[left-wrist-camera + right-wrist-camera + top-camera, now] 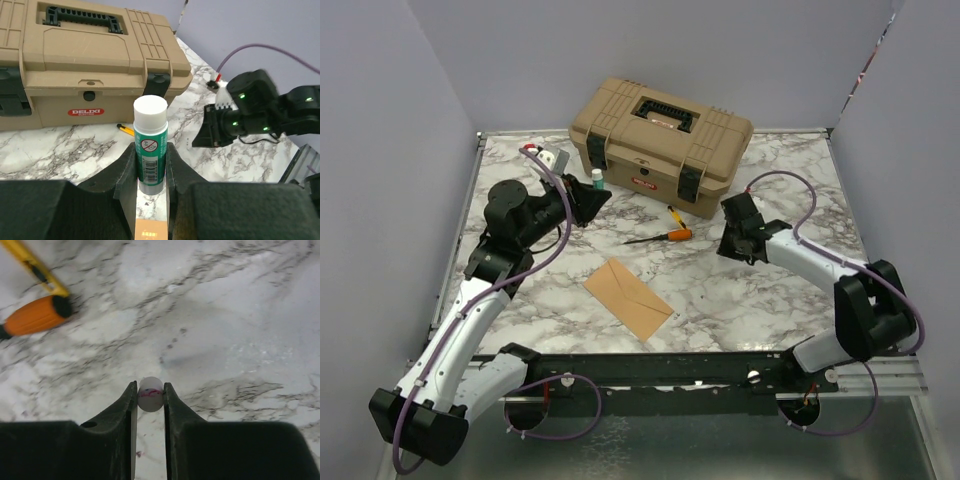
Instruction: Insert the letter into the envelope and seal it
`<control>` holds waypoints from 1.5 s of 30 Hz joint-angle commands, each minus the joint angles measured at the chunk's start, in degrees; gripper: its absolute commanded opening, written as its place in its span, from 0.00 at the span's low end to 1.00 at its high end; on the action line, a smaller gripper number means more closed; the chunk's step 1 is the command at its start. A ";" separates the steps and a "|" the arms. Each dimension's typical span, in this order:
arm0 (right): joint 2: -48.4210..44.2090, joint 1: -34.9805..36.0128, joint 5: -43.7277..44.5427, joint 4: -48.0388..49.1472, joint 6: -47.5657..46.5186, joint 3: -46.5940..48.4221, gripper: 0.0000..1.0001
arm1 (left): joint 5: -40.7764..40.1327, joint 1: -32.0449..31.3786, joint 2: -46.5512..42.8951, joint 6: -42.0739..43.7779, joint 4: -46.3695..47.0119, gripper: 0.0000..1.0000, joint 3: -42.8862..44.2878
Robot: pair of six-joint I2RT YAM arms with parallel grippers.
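Flat envelope (628,298), likely light and floppy, wants an edge pinch; left gripper (150,165) clamps glue stick (150,130), right gripper (150,401) a white round object (150,392).

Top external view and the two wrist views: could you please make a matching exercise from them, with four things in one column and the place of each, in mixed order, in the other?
Things:
1. glue stick
2. small white round piece
3. envelope
4. toolbox

Places:
A. flat on the table, between the two arms
B. between the fingers of the right gripper
C. at the far side of the table, lid shut
D. between the fingers of the left gripper

Pairs: 1-D, 2-B, 3-A, 4-C
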 commanded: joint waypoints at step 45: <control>-2.44 7.69 -62.61 13.19 6.72 23.24 0.01 | 14.77 -8.94 1.66 38.57 8.36 0.00 -14.43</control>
